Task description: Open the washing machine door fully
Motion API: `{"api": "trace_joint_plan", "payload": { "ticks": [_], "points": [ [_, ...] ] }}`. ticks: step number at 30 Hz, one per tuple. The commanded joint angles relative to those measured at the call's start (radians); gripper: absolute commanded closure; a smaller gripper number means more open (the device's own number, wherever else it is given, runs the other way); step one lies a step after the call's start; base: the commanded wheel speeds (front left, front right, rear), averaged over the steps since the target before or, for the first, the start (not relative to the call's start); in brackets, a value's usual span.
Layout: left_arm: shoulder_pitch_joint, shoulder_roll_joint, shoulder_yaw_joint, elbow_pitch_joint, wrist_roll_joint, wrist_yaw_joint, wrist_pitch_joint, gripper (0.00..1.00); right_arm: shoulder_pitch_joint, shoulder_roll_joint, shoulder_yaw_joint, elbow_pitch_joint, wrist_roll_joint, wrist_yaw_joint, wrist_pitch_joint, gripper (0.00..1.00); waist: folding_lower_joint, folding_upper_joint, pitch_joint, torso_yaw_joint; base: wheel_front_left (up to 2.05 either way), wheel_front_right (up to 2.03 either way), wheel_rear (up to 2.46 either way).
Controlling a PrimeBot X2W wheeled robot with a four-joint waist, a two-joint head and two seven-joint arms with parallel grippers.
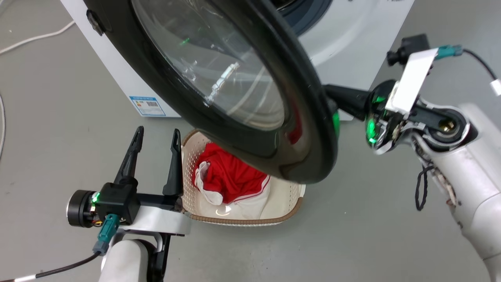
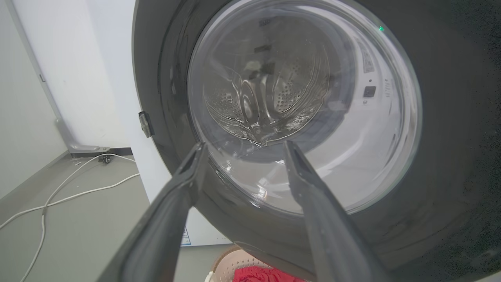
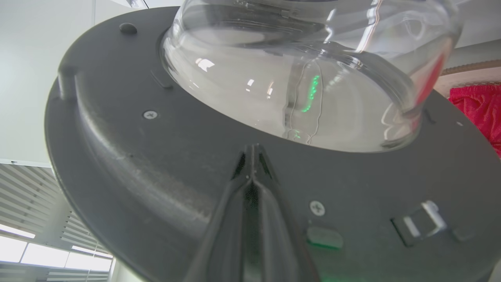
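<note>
My R gripper [image 3: 253,153], fingers pressed together, leans on the round glossy black glass-centred washing machine door [image 1: 297,156] at 3 o'clock: slick, tips could skid off; L gripper [image 1: 158,131] spread.

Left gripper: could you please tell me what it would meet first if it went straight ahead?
Probably the washing machine door, near the lower edge of its glass window, though the gap is unclear.
</note>
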Motion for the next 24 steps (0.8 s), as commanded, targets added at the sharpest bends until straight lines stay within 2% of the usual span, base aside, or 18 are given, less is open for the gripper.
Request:
{"api": "trace_joint_plan", "payload": {
  "ticks": [1, 5, 16, 19, 24],
  "points": [
    [0.012, -0.001, -0.004, 0.005, -0.002, 0.002, -0.003, 0.0, 0.028, 0.015, 0.011, -0.014, 0.009, 0.0, -0.005, 1.0, 0.0001, 0.0, -0.025, -0.001, 0.0, 0.0, 0.0],
    [0.032, -0.001, -0.014, 0.017, -0.002, 0.005, -0.003, 0.0, 0.086, 0.053, 0.058, -0.056, 0.026, 0.0, -0.02, 1.0, 0.0001, 0.0, -0.065, -0.005, 0.0, 0.0, 0.0],
    [0.06, -0.001, -0.021, 0.02, -0.006, 0.016, -0.003, 0.0, 0.162, 0.089, 0.115, -0.11, 0.046, 0.0, -0.094, 1.0, 0.0001, 0.0, -0.111, -0.007, 0.0, 0.0, 0.0],
    [0.064, -0.001, -0.02, 0.021, -0.008, 0.018, -0.003, 0.0, 0.181, 0.083, 0.091, -0.122, 0.019, 0.0, -0.184, 1.0, 0.0001, 0.0, -0.119, -0.011, 0.0, 0.0, 0.0],
    [0.08, -0.001, -0.02, 0.024, -0.015, 0.026, -0.003, 0.0, 0.25, 0.072, 0.012, -0.118, -0.041, 0.0, -0.417, 1.0, 0.0001, 0.0, -0.138, -0.018, 0.0, 0.0, 0.0]
  ]
}}
